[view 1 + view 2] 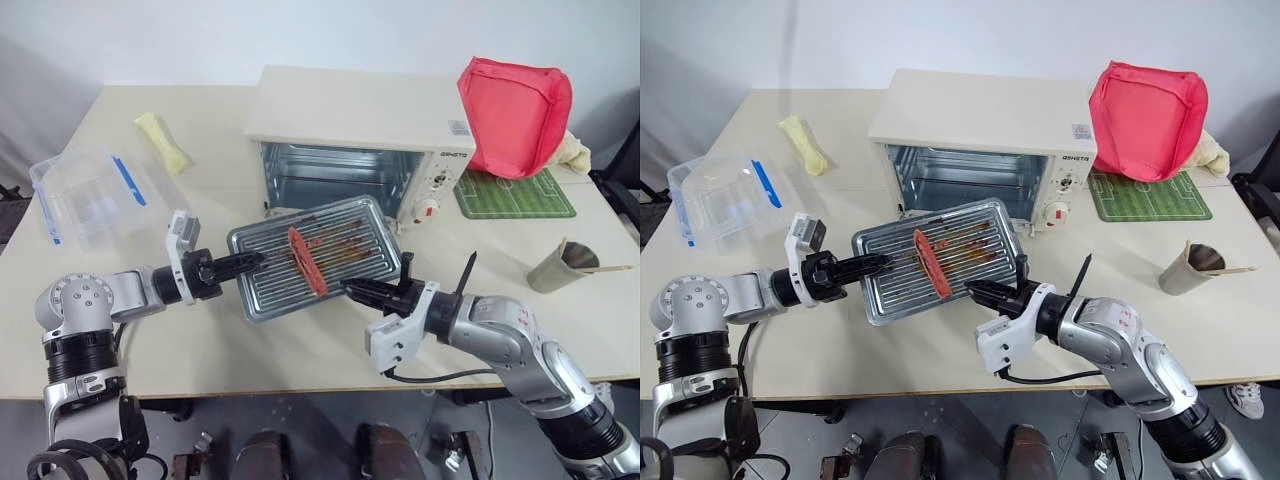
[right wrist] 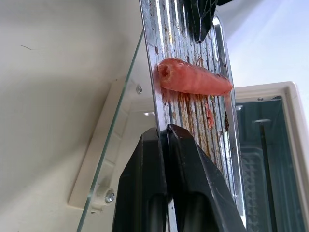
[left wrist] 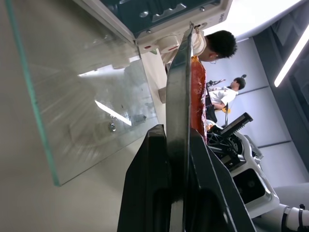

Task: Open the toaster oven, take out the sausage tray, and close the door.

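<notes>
One ridged silver sausage tray carries one red sausage. Left pincer and right pincer each clamp its rim. One boxy cream toaster oven stands behind, its glass door down

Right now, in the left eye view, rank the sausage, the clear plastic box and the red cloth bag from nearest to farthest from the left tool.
1. Sausage, on the tray just beyond the left tool.
2. Clear plastic box, at the table's left edge.
3. Red cloth bag, far right, beside the oven.
</notes>
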Controlling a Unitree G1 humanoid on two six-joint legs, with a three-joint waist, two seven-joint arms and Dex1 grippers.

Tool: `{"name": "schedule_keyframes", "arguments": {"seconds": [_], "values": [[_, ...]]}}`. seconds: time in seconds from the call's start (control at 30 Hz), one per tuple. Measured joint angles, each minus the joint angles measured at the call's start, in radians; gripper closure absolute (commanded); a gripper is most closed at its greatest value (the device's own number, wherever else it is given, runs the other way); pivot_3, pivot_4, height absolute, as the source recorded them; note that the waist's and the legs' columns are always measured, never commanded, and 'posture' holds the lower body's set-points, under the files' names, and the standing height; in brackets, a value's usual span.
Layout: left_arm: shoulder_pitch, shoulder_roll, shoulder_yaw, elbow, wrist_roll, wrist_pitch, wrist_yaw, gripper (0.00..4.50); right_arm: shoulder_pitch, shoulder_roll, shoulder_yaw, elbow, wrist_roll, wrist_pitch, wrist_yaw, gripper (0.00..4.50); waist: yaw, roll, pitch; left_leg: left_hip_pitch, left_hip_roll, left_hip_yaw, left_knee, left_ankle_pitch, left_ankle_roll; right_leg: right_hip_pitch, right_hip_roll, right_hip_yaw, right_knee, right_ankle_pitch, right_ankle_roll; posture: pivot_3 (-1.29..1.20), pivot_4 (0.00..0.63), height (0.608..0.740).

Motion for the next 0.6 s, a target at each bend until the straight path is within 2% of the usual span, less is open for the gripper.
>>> {"name": "schedule_keyframes", "arguments": {"seconds": [0.23, 0.37, 0.6], "values": [[-0.001, -0.013, 0.002, 0.007, 0.001, 0.049, 0.047, 4.50, -0.022, 0.000, 0.000, -0.002, 0.079, 0.075, 0.074, 1.25, 0.000, 0.000, 0.000, 0.000, 0.000, 0.000, 0.000, 0.000, 0.000, 0.000, 0.000, 0.000, 0.000, 0.000, 0.000, 0.00, 0.150, 0.740], [-0.010, -0.022, 0.006, 0.019, 0.004, 0.080, 0.068, 4.50, -0.023, 0.001, -0.005, -0.030, 0.140, 0.138, 0.111, 0.02, 0.000, 0.000, 0.000, 0.000, 0.000, 0.000, 0.000, 0.000, 0.000, 0.000, 0.000, 0.000, 0.000, 0.000, 0.000, 0.00, 0.150, 0.740], [-0.032, -0.029, 0.012, 0.053, 0.006, 0.094, 0.081, 4.50, -0.030, 0.002, -0.027, -0.091, 0.246, 0.272, 0.176, 0.02, 0.000, 0.000, 0.000, 0.001, 0.000, 0.000, 0.000, 0.000, 0.000, 0.000, 0.000, 0.000, 0.000, 0.000, 0.000, 0.00, 0.150, 0.740]]}}
